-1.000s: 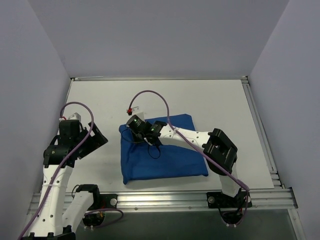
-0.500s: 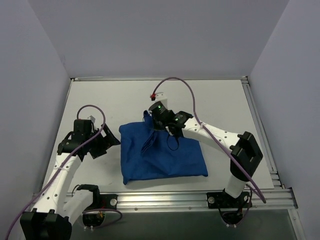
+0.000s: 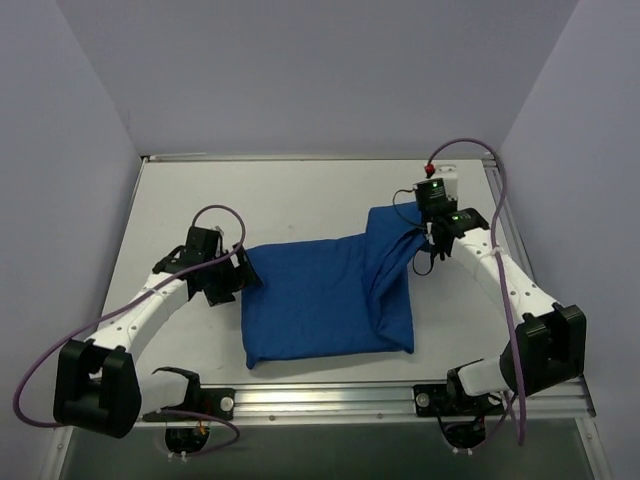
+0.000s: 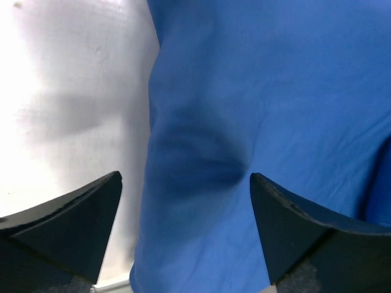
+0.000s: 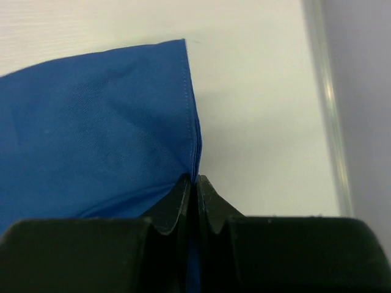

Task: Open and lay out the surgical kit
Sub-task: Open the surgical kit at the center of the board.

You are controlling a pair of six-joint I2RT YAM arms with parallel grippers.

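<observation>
Right wrist view: right gripper (image 5: 197, 183) is clamped tight on the hemmed corner of the blue cloth wrap (image 5: 91, 140), and that grip looks solid to me.
Top external view: the pinched flap is drawn out to the right. The bundle sits mid table (image 3: 300, 195), toward the near edge, and isn't unwrapped yet.
Left side: left gripper (image 4: 184, 180) has its jaws spread wide over the bundle's left edge and is holding nothing. Can't tell if it touches the cloth.
How I'd do it: pull low and outward so the flap lands flat, with the left pinning the bundle so it doesn't slide along.
In the way: side rail (image 3: 510, 230) and right wall (image 3: 580, 200) are just beside the right gripper, so room is tight. Its purple cable (image 3: 470, 145) loops above.
Contents: hidden under the cloth, so go gentle.
</observation>
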